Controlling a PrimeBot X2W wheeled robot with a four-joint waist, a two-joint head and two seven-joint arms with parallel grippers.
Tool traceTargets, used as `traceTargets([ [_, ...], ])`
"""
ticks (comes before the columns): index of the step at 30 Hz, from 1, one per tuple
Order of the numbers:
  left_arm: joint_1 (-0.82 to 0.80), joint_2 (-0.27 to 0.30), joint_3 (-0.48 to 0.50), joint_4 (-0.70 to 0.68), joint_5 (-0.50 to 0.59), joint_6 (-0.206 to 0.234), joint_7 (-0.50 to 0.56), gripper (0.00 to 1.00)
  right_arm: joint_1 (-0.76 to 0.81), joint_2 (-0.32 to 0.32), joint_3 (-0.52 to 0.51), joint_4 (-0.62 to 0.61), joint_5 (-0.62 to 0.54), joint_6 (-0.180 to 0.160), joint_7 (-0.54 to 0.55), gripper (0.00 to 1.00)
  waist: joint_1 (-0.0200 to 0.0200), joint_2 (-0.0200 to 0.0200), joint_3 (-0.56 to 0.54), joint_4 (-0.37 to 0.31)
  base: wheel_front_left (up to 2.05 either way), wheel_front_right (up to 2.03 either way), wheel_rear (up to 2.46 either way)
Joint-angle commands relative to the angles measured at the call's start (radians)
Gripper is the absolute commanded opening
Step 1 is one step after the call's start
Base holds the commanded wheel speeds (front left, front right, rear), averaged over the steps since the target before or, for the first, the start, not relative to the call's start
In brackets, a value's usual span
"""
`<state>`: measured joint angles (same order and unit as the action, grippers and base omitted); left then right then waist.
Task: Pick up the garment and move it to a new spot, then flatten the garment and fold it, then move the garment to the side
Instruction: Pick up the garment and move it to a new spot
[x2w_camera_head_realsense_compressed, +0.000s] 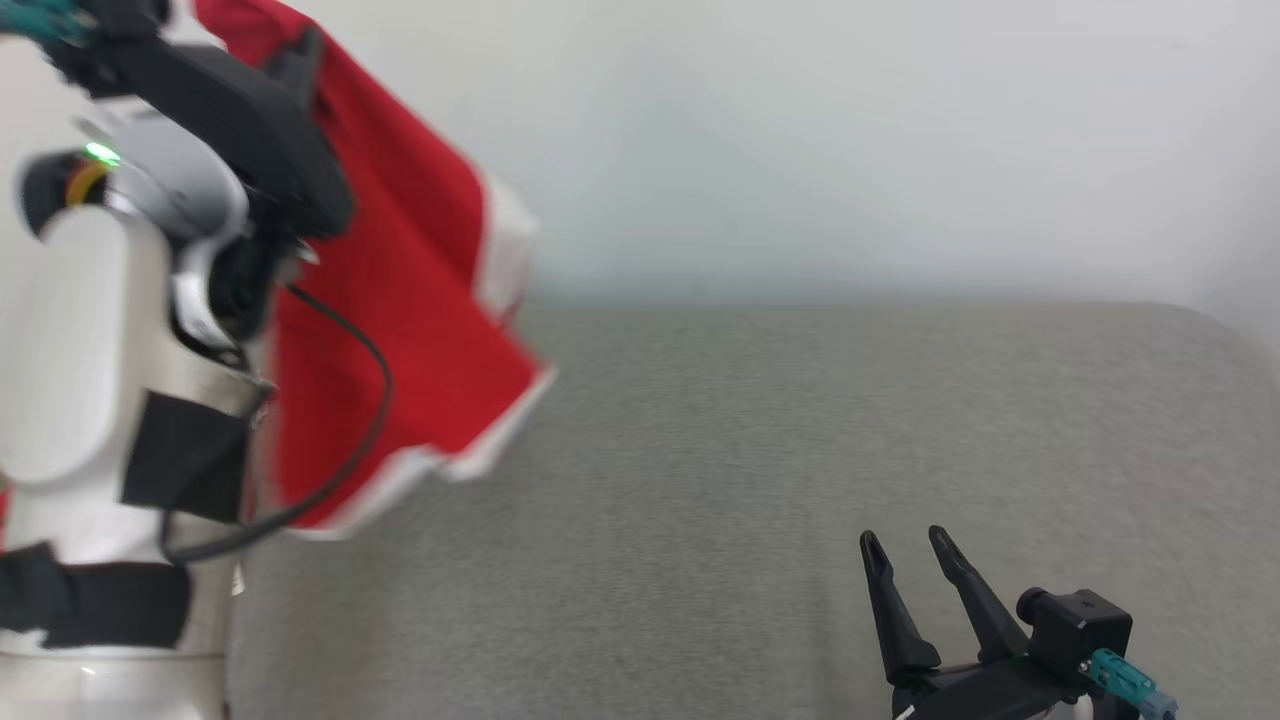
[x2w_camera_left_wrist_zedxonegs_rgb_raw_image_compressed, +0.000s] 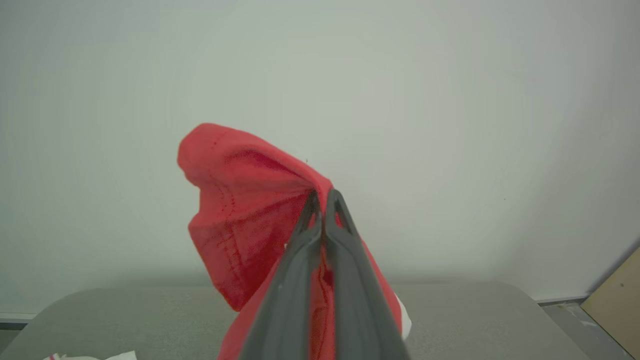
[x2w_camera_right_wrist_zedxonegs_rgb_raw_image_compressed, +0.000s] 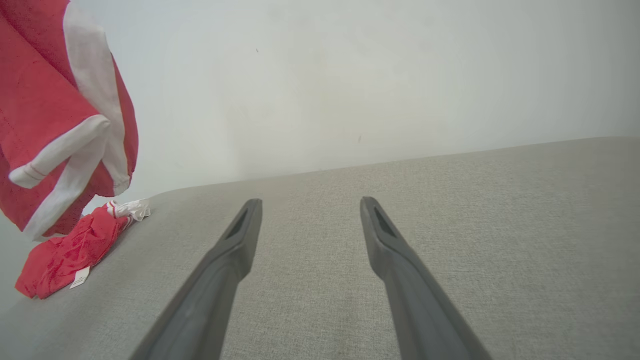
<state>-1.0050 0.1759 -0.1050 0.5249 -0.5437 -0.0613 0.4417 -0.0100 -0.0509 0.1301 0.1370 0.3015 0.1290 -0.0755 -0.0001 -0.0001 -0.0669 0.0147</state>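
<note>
open: grey surface (x2w_camera_head_realsense_compressed: 800, 450) centre, right | obstacle: hanging garment (x2w_camera_head_realsense_compressed: 400, 300) left

White left forearm (x2w_camera_head_realsense_compressed: 80, 350), black straps (x2w_camera_head_realsense_compressed: 90, 603), black cable (x2w_camera_head_realsense_compressed: 388, 385), green light (x2w_camera_head_realsense_compressed: 100, 153); right gripper (x2w_camera_head_realsense_compressed: 903, 538) dark grey, teal connector (x2w_camera_head_realsense_compressed: 1112, 672).

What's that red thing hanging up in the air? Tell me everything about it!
It is a soft red fabric garment with white bands along its edges and stitched seams. It hangs bunched and draped above the grey cloth-covered table, on the robot's left. The left claw is shut on a fold near its top. Its lower edge looks clear of the table.
</note>
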Motion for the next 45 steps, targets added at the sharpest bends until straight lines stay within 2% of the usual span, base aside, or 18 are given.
traceTargets([
  [1, 0.019, -0.004, -0.004, -0.007, -0.002, 0.000, 0.001, 0.00, -0.005, 0.001, -0.002, -0.005, -0.003, 0.003, 0.001, 1.00, 0.0001, 0.0001, -0.008, -0.103, 0.00, 0.00, 0.00],
  [7, 0.101, -0.057, -0.046, -0.067, -0.031, -0.020, 0.004, 0.00, -0.012, 0.000, -0.009, -0.021, -0.014, 0.003, 0.017, 1.00, 0.0001, 0.0001, 0.028, -0.226, 0.00, 0.00, 0.00],
  [11, 0.169, -0.086, -0.091, -0.096, -0.030, -0.025, -0.011, 0.00, -0.017, 0.000, -0.020, -0.040, -0.016, 0.003, 0.020, 1.00, 0.0001, 0.0001, 0.063, -0.284, 0.00, 0.00, 0.00],
  [18, 0.295, -0.106, -0.184, -0.051, 0.018, -0.010, -0.055, 0.00, -0.032, 0.001, 0.003, -0.049, 0.003, 0.003, 0.012, 1.00, 0.0001, 0.0001, 0.128, -0.335, 0.00, 0.00, 0.00],
  [21, 0.344, -0.116, -0.239, 0.005, 0.017, -0.025, -0.076, 0.00, -0.039, 0.001, 0.018, -0.041, 0.013, 0.003, 0.005, 1.00, 0.0001, 0.0001, 0.150, -0.334, 0.00, 0.00, 0.00],
  [22, 0.356, -0.118, -0.256, 0.026, 0.019, -0.028, -0.082, 0.45, -0.041, 0.001, 0.025, -0.038, 0.017, 0.003, 0.003, 1.00, 0.0001, 0.0001, 0.155, -0.333, 0.00, 0.00, 0.00],
  [23, 0.367, -0.118, -0.269, 0.045, 0.016, -0.033, -0.089, 0.58, -0.045, 0.001, 0.029, -0.034, 0.017, 0.003, 0.002, 1.00, 0.0001, 0.0001, 0.157, -0.330, 0.00, 0.00, 0.00],
  [24, 0.375, -0.119, -0.281, 0.060, 0.013, -0.034, -0.099, 1.00, -0.049, 0.000, 0.030, -0.032, 0.019, 0.003, -0.002, 1.00, 0.0001, 0.0001, 0.159, -0.326, 0.00, 0.00, 0.00],
  [30, 0.408, -0.124, -0.315, 0.075, 0.018, -0.035, -0.226, 1.00, -0.057, 0.000, 0.015, -0.007, 0.014, 0.003, -0.015, 1.00, 0.0001, 0.0001, 0.141, -0.274, 0.00, 0.00, 0.00],
  [33, 0.434, -0.123, -0.288, 0.050, -0.006, -0.026, -0.292, 1.00, -0.048, 0.001, 0.003, -0.002, 0.009, 0.003, -0.013, 1.00, 0.0001, 0.0001, 0.114, -0.243, 0.00, 0.00, 0.00],
  [39, 0.521, -0.078, -0.230, -0.093, -0.045, -0.028, -0.405, 1.00, -0.024, 0.000, -0.045, -0.010, -0.004, 0.003, 0.000, 1.00, 0.0001, 0.0001, 0.069, -0.171, 0.00, 0.00, 0.00],
  [45, 0.650, -0.034, -0.145, -0.247, -0.069, -0.004, -0.532, 1.00, -0.004, 0.000, -0.089, -0.020, -0.009, 0.003, 0.012, 1.00, 0.0001, 0.0001, 0.048, -0.120, 0.00, 0.00, 0.00],
])
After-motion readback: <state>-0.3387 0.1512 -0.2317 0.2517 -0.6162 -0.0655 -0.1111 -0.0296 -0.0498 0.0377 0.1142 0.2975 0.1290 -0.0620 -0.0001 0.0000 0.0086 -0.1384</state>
